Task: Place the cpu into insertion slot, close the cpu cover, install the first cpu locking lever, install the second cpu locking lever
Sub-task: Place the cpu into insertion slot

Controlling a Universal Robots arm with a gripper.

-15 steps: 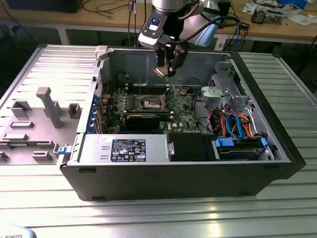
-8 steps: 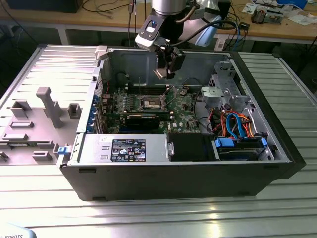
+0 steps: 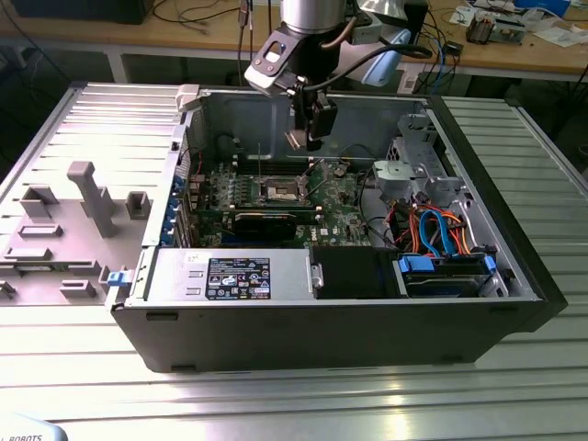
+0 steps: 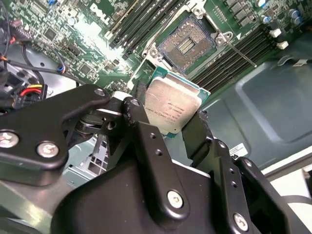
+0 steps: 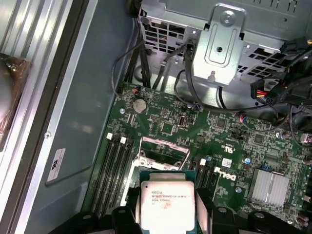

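Silver-beige cpu [image 4: 173, 109] is sitting pinched in the claw [image 4: 165, 119]. Beneath the claw the insertion slot [image 4: 187, 44] is lying bare, so I'm reckoning all four steps are waiting.

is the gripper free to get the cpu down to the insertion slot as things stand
Probably yes: the gripper holds the cpu above the motherboard, the insertion slot lies uncovered, and nothing sits between them.

cpu [image 4: 171, 109]: dull silver metal lid | gripper [image 4: 168, 117]: matt black, smooth | motherboard [image 4: 78, 44]: glossy green board | case [image 3: 239, 115]: plain grey sheet metal | table [image 3: 276, 404]: ribbed, shiny metal
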